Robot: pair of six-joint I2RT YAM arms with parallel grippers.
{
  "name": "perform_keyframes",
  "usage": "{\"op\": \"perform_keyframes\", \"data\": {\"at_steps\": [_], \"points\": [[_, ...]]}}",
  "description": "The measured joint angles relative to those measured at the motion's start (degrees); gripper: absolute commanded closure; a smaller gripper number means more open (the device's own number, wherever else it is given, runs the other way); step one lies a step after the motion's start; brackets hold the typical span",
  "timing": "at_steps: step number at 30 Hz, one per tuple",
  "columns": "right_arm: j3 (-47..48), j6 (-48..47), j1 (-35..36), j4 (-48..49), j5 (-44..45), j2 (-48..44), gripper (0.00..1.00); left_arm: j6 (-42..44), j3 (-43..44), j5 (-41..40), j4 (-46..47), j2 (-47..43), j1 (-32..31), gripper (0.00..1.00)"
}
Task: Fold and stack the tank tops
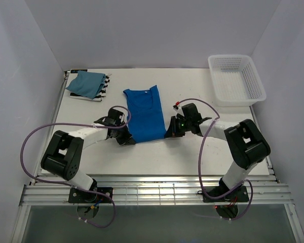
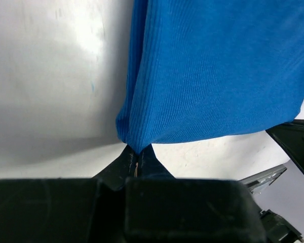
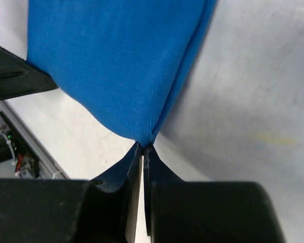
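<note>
The royal blue tank top point(image 1: 145, 113) lies flat in the middle of the table, neckline toward the far side. My left gripper point(image 1: 125, 140) is shut on its near left hem corner, and the cloth point(image 2: 213, 76) rises from the pinched tips point(image 2: 137, 153). My right gripper point(image 1: 168, 133) is shut on the near right hem corner, the blue cloth point(image 3: 116, 66) drawn to a point at the tips point(image 3: 144, 147). At the far left, a teal tank top point(image 1: 85, 82) lies folded on a black-and-white striped one point(image 1: 102, 91).
A white lattice basket point(image 1: 253, 86) stands at the far right of the table. The table's near edge meets a metal rail point(image 1: 157, 190) by the arm bases. Purple cables loop from both arms.
</note>
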Motion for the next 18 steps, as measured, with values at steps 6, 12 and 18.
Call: {"op": "perform_keyframes", "data": {"at_steps": [6, 12, 18], "points": [[-9.2, 0.0, 1.5, -0.9, -1.6, -13.0, 0.92, -1.6, -5.8, -2.9, -1.9, -14.2, -5.1, 1.0], [-16.1, 1.5, 4.5, -6.8, -1.6, -29.7, 0.92, -4.6, -7.1, -2.6, -7.4, -26.8, -9.3, 1.0], [-15.2, 3.1, 5.0, -12.7, 0.6, -41.5, 0.92, -6.2, -3.2, -3.2, -13.3, -35.2, -9.9, 1.0]]}}
